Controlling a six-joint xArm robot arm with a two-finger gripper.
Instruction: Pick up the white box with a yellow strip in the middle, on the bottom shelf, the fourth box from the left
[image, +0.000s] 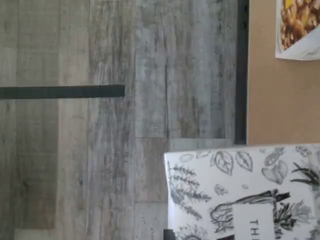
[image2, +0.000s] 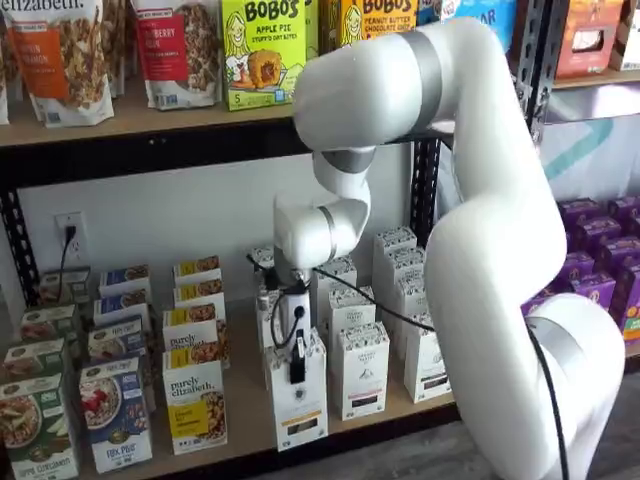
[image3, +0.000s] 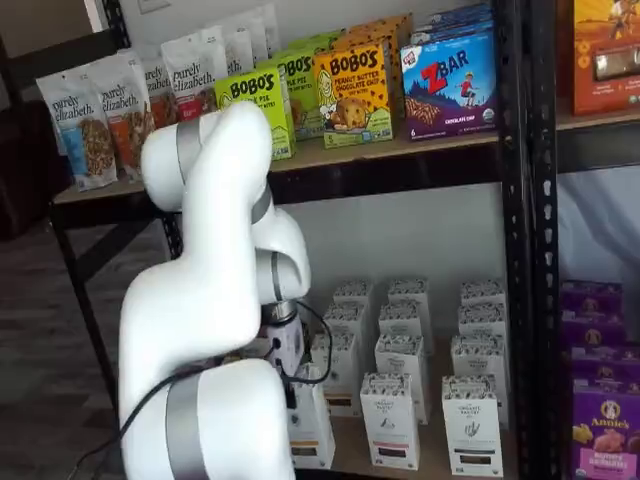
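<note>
- Grocery-style shelving fills both shelf views: granola bags and Bobo's boxes up top, and rows of cartons on the bottom shelf, a pale wood board with a black front rail.
- My target, the white box, is out past the shelf's front edge, just beside the purely elizabeth box with the yellow panel. Being the front one, it could come out without disturbing the ones queued behind it.
- I've got the gripper hanging straight down right at the top of that box. One black finger shows against the front face near the top edge, so it looks like I'm straddling the top, but that's my read, not something I can confirm.
- Jaw state: honestly can't tell. I only see the finger side-on and no clear gap, and in a shelf view the arm blocks most of the white box.
- Wrist view shows a leaf-printed carton top close under the camera, with shelf board and grey floor beyond, which fits the box being out past the front edge.
- Whether I already hold the box and am moving it, I can't confirm. Main worry is tipping the neighbour.
</note>
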